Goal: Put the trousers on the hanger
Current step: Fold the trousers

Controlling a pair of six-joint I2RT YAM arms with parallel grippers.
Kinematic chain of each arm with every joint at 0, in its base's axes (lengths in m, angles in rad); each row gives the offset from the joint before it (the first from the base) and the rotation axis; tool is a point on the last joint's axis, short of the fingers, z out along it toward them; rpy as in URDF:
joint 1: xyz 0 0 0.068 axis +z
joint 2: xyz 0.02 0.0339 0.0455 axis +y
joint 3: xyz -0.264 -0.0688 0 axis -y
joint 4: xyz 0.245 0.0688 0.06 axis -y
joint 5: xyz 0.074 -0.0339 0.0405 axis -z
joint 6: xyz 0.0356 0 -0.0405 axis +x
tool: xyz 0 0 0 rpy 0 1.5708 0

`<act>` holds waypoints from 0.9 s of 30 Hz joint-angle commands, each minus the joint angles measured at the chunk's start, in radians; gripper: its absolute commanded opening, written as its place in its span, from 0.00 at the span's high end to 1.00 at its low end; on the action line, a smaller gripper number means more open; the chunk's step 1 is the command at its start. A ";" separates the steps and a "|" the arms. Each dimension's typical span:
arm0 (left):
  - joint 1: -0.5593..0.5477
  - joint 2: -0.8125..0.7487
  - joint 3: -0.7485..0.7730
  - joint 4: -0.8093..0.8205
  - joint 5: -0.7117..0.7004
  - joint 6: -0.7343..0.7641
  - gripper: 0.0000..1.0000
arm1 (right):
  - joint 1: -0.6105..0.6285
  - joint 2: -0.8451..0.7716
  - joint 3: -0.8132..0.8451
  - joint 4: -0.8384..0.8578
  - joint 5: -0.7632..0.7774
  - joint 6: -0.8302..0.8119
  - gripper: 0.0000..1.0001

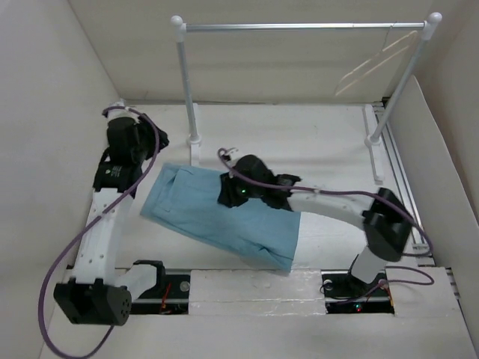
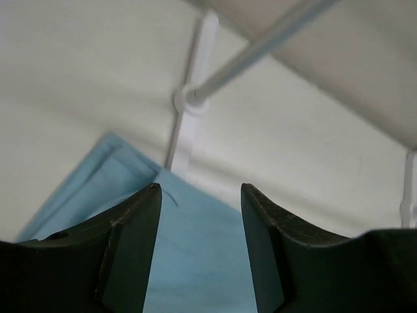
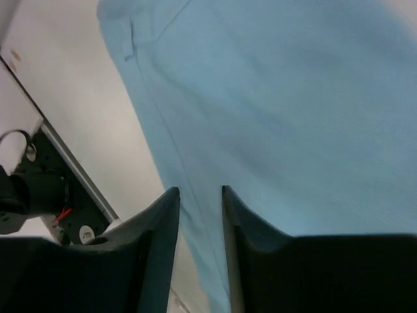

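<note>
White walls enclose a pale flat tabletop [image 1: 314, 142]. At its far side stands a tall rail with a silver bar and white posts [image 1: 299, 26]. The thin cream-white plastic hanger [image 1: 367, 61] hangs from the bar's right end.

The light blue soft fabric trousers [image 1: 217, 217] lie folded flat on the table between the two arms, well apart from the hanger. One corner lies near the foot of the left post.

The left gripper [image 2: 199, 192] hovers above that corner, its dark fingers [image 2: 133, 241] spread and nothing between them. The right gripper [image 3: 200, 192] hangs over the middle of the fabric. Its fingers [image 3: 153, 248] are parted by a narrower gap and pinch nothing.
</note>
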 commanded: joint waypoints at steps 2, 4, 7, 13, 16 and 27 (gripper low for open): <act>-0.121 0.161 -0.189 0.134 0.196 -0.007 0.53 | -0.074 -0.356 -0.279 0.041 0.046 -0.026 0.93; -0.219 0.276 -0.206 0.184 0.239 -0.004 0.52 | -0.092 -0.424 -0.370 0.012 0.003 -0.029 1.00; -0.268 0.430 -0.183 0.207 0.280 -0.016 0.53 | -0.079 -0.526 -0.492 -0.055 0.007 -0.003 1.00; -0.092 0.516 -0.301 0.272 0.267 -0.093 0.54 | -0.046 -0.685 -0.719 -0.088 0.013 0.072 1.00; 0.029 0.527 -0.375 0.266 0.253 -0.105 0.54 | -0.046 -0.738 -0.807 -0.101 0.009 0.101 1.00; 0.235 0.336 -0.524 0.264 0.291 -0.159 0.54 | -0.075 -0.822 -0.826 -0.276 0.012 0.034 1.00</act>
